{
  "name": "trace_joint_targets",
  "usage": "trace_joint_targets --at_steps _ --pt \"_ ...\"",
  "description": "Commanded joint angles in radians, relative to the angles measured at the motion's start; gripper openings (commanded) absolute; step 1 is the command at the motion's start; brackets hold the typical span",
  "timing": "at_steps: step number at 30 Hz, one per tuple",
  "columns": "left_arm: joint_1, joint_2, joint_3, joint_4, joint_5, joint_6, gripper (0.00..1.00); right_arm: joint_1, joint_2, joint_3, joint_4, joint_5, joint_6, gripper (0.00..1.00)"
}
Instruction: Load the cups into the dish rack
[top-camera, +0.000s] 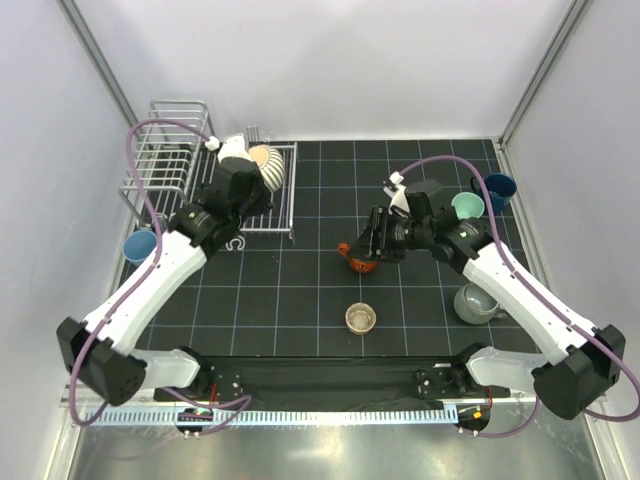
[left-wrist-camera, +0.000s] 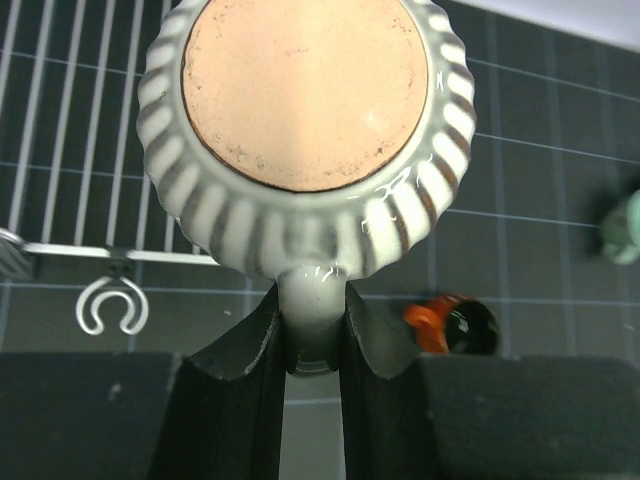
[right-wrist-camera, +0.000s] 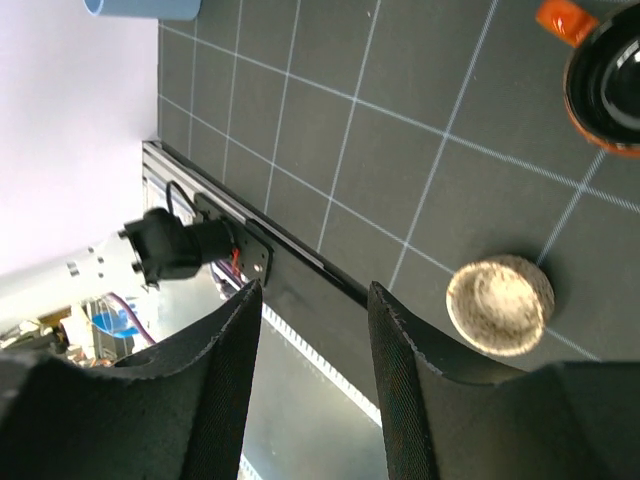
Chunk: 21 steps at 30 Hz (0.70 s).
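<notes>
Left wrist view: left hand (left-wrist-camera: 315, 335) pinched the handle of the ribbed cream cup (left-wrist-camera: 305, 95), which probably wanted easing level onto the dish rack (left-wrist-camera: 100, 252), while right hand (right-wrist-camera: 310, 300) hung open, empty.

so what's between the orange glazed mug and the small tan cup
Only bare black gridded mat separates the orange glazed mug and small tan cup, per the top view.
</notes>
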<state>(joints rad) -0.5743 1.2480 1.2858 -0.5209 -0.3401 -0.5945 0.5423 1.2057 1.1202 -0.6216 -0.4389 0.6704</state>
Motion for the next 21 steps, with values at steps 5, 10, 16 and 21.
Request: trace_joint_targets --at_steps 5,10,16,21 --pt "0.122 0.162 0.073 0.211 -0.04 0.096 0.0 -0.007 -0.084 -0.034 -0.112 0.031 -0.052 0.49" --pt "0.152 0.318 0.087 0.34 -0.094 0.111 0.0 -0.008 -0.115 -0.034 -0.147 0.042 -0.052 0.49" --pt "0.214 0.494 0.135 0.429 -0.123 0.076 0.0 -0.01 -0.144 -0.03 -0.199 0.061 -0.055 0.49" --pt "0.261 0.593 0.182 0.481 -0.149 0.088 0.0 -0.028 -0.19 -0.056 -0.242 0.106 -0.063 0.49"
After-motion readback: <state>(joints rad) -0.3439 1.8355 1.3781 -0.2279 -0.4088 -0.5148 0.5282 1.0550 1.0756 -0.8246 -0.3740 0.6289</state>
